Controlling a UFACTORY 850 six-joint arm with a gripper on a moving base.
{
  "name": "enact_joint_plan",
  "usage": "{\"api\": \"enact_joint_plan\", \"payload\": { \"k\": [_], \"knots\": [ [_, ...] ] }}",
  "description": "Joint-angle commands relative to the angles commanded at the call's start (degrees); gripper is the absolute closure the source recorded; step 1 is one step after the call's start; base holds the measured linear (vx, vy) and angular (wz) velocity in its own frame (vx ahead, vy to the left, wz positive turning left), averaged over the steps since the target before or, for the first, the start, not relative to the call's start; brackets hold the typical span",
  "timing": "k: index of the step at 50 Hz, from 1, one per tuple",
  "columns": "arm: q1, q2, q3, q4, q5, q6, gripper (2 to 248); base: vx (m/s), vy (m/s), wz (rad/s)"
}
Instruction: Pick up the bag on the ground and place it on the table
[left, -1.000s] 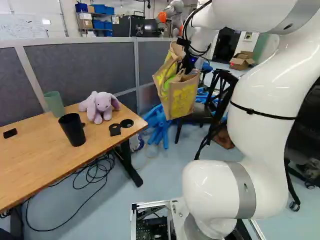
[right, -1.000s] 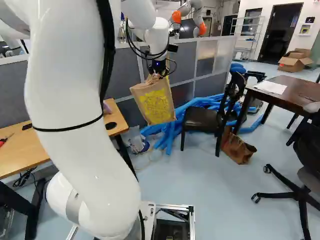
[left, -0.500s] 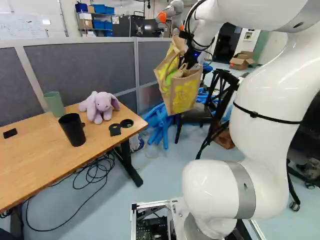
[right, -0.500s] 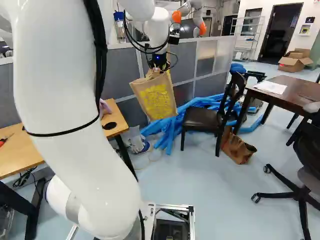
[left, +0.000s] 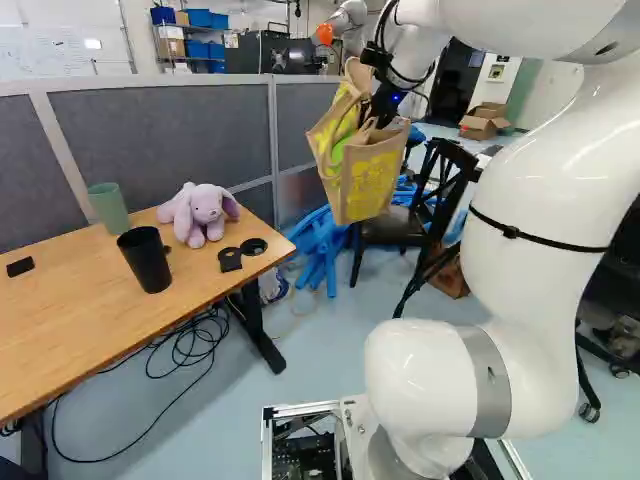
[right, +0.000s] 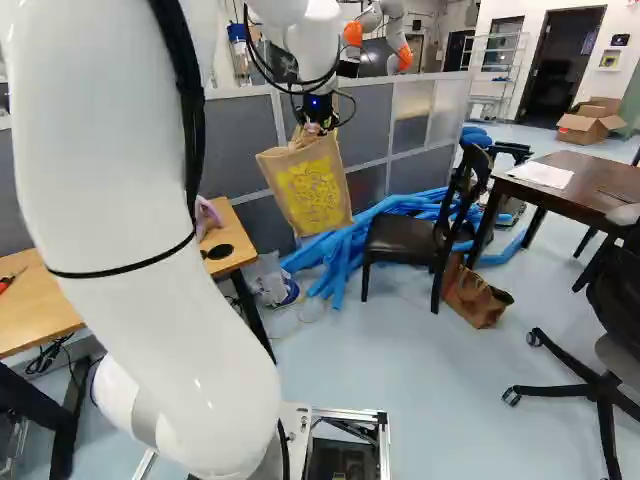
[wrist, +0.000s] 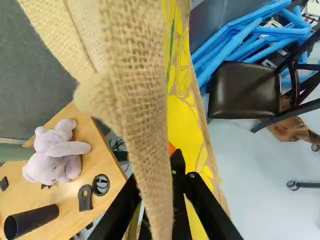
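A burlap bag with yellow print (right: 312, 190) hangs beneath the jaws of a black gripper (left: 380, 114), which appear clamped on its handle (wrist: 137, 90), a hold that likely leaves the weight to swing below with the mouth facing up. The bag tilts slightly in midair, high enough, it seems, to bring its base over the tabletop.

Below the jaws and off to one side lies the wooden table (left: 80, 310), the bag's destination; the next move probably calls for a sideways carry, then a gentle lowering. Nearest the jaws on that surface sit a black ring (left: 253, 246) and a small black part (left: 230, 259), with a plush toy (left: 205, 212) and a black cup (left: 145, 258) just beyond. The upright cup could topple if the bag swings. A green cup (left: 108, 208) stands farther off by the partition (left: 170, 130).

On the jaws' other side, a dark chair (right: 405, 235) stands beside blue tubes (right: 340, 255), a brown bag (right: 478, 300) on the floor nearby.
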Motion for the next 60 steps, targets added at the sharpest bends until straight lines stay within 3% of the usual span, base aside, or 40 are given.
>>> {"api": "enact_joint_plan", "payload": {
  "k": [39,60],
  "knots": [
    [-1.0,1.3,-4.4,0.0,-7.7,0.0,229,0.0,0.0,0.0],
    [-1.3,2.4,-6.2,0.0,-9.3,0.0,229,0.0,0.0,0.0]
  ]
}}
